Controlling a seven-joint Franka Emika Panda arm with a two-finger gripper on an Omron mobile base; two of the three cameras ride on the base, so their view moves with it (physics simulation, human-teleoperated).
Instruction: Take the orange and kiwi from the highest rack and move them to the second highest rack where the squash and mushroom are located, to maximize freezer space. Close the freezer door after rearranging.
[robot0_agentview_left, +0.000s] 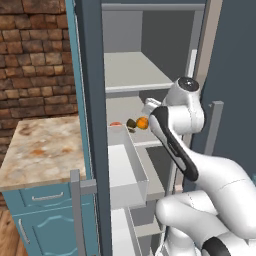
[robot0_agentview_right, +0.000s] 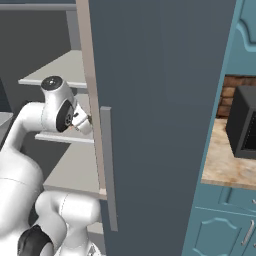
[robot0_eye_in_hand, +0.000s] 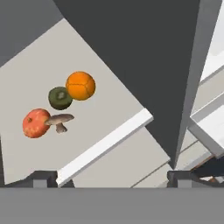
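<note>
The orange and the kiwi lie touching on a light grey rack. Beside them on that rack are the reddish squash and the brown mushroom. In the left base view the orange, kiwi and squash sit on the second highest rack, under the bare highest rack. My gripper is open, pulled back from the rack's front edge, with nothing between its fingertips. The hand hangs just in front of the fruit.
The dark freezer door stands open on the left. A white bin sticks out below the racks. A marble counter lies to the left; a black microwave is at the right.
</note>
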